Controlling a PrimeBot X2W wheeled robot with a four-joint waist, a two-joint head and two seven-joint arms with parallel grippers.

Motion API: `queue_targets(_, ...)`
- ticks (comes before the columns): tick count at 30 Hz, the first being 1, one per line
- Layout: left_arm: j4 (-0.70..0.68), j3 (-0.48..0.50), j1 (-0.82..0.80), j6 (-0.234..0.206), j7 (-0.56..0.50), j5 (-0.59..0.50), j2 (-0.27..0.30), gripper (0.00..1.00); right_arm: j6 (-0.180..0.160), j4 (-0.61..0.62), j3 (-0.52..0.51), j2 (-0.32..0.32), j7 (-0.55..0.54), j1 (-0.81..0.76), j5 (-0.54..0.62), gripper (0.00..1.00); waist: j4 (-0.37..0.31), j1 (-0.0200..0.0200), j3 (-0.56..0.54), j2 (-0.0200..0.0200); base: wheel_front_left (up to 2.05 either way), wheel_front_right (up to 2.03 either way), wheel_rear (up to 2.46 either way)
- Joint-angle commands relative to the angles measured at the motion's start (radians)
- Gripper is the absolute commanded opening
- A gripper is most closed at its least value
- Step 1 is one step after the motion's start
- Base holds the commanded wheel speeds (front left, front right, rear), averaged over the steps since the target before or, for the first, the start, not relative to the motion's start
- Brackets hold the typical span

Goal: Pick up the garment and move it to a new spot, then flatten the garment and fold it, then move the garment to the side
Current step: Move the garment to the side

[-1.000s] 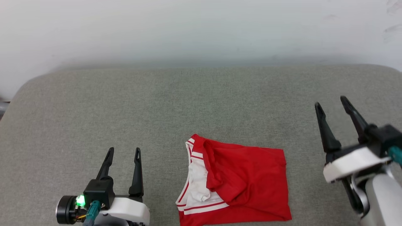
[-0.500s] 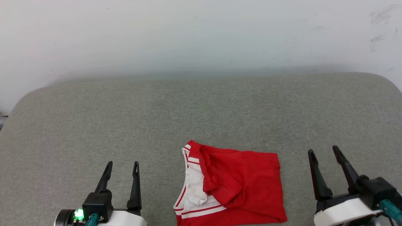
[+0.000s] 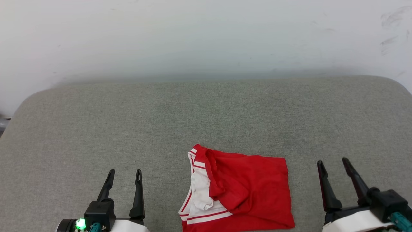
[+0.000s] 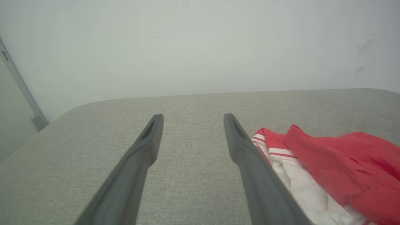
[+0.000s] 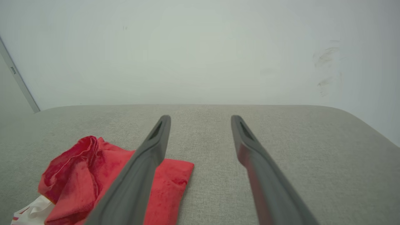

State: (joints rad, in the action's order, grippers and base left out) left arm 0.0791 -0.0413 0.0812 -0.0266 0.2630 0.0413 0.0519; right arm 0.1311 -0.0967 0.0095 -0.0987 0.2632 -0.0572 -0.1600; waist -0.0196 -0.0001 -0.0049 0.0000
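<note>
— So how far along is it? Where is the red jersey shirt with short white sleeves and red-white striped trim (image 3: 238,190)?

— Lying on the grey fabric-covered pad with rounded corners (image 3: 206,109), close to its near edge and a little right of the middle. It is doubled into a compact, roughly square packet. Red cloth is on top, with one white sleeve and the striped trim peeking out on its left side.

— Is either tool holding it?

— No. The left gripper (image 3: 125,172) hangs over the pad by the near edge, left of the shirt and well apart from it. Its two dark fingers are spread wide with nothing between them. The right gripper (image 3: 332,160) is likewise wide and empty, near the shirt's right edge but not touching it.

— Then the pick-up, flattening and folding look done?

— That's my reading: the shirt is layered, not a loose heap. The fold is rough, though, with a thick ridge of cloth running down the top layer.

— And the last step, moving it to the side?

— Hard to judge. It sits between the two grippers, nearer the right one and well short of the pad's right edge. I'd guess the sideways move is either what's left or was a small one. Only the left tool looks parked; the right one is moving.
</note>
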Motion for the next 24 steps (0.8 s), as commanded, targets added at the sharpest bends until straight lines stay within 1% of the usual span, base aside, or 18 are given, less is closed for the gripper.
queue_targets(1,-0.003,0.000,0.008,-0.003,0.002,0.006,0.000,1.00,-0.001,0.009,-0.005,-0.006,0.001,0.027,-0.005,1.00,0.001,0.0001,0.001,0.0000,0.00,0.00,0.00)
queue_targets(5,-0.004,-0.003,0.002,-0.002,0.002,0.004,0.000,1.00,-0.001,0.018,-0.031,-0.042,0.001,0.090,-0.014,1.00,0.003,0.0001,0.006,0.0000,0.00,0.00,0.00)
queue_targets(7,-0.003,-0.005,-0.003,0.000,0.002,0.003,0.000,1.00,-0.001,0.013,-0.033,-0.076,-0.002,0.137,-0.025,1.00,0.004,0.0001,0.010,0.0000,0.00,0.00,0.00)
queue_targets(11,-0.003,-0.005,-0.012,0.000,0.002,0.004,-0.001,1.00,-0.001,0.006,0.015,-0.169,-0.102,0.243,-0.102,1.00,0.007,0.0001,0.026,0.0000,0.00,0.00,0.00)
queue_targets(13,0.000,-0.008,-0.018,0.001,0.002,0.004,-0.001,1.00,-0.001,-0.003,0.056,-0.220,-0.193,0.280,-0.167,1.00,0.012,0.0001,0.032,0.0000,0.00,0.00,0.00)
queue_targets(18,0.003,-0.011,-0.030,-0.001,0.002,0.007,-0.001,1.00,-0.001,-0.004,0.147,-0.336,-0.485,0.350,-0.398,1.00,0.023,0.0001,0.047,0.0000,0.00,0.00,0.00)
queue_targets(22,0.002,-0.014,-0.044,-0.003,0.002,0.006,-0.001,1.00,-0.001,-0.019,0.185,-0.399,-0.702,0.355,-0.572,1.00,0.033,0.0001,0.065,0.0000,0.00,0.00,0.00)
queue_targets(24,0.001,-0.016,-0.050,-0.004,0.002,0.007,-0.001,1.00,-0.001,-0.034,0.190,-0.410,-0.802,0.344,-0.666,1.00,0.038,0.0001,0.076,0.0000,0.00,0.00,0.00)
